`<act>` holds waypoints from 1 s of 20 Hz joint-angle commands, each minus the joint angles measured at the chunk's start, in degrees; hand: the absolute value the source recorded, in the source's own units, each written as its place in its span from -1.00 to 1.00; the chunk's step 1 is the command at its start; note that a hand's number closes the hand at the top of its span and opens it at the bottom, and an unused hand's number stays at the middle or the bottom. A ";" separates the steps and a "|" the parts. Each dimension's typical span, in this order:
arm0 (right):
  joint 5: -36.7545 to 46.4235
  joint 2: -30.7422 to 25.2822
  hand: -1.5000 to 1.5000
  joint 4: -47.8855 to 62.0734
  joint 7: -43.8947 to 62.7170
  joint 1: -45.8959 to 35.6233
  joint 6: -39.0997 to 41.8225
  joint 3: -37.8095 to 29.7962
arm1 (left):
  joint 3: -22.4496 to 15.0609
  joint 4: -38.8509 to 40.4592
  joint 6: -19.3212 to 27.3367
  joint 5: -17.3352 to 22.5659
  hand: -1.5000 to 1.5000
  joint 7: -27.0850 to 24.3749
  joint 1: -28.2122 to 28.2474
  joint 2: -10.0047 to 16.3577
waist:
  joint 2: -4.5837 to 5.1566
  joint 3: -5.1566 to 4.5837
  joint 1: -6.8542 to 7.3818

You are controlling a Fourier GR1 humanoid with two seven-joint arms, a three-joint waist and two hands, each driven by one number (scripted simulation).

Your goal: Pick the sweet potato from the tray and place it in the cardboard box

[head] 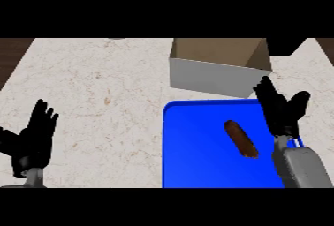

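A brown, elongated sweet potato (241,139) lies slanted on the blue tray (195,150), right of the tray's middle. The open cardboard box (218,66) stands just beyond the tray's far edge. My right hand (282,110) hovers over the tray's right side with fingers straight, open, a little right of and beyond the sweet potato, not touching it. My left hand (32,139) rests open at the lower left, fingers up, far from the tray.
The pale speckled counter (98,88) spreads left of the tray and box. A dark wood strip (13,53) borders the counter at the upper left. A dark object (287,46) sits behind the box at the upper right.
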 commanded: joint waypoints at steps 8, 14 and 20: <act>31.50 -16.66 -1.00 -4.96 -9.15 1.73 -4.04 12.75 | -11.87 -3.68 -12.71 -7.56 0.00 -5.21 -6.51 5.39 | -1.30 -2.46 -6.52; 57.15 -26.27 -1.00 -7.83 -12.21 6.63 -14.34 20.43 | -15.80 -3.55 -16.36 -9.72 0.00 -6.09 -7.82 6.45 | -1.08 -1.01 -6.59; 77.05 -27.33 -1.00 -22.77 1.15 15.55 -14.82 26.66 | -16.97 -1.39 -16.73 -10.97 0.00 -7.60 -8.41 5.24 | -1.27 -0.89 -7.04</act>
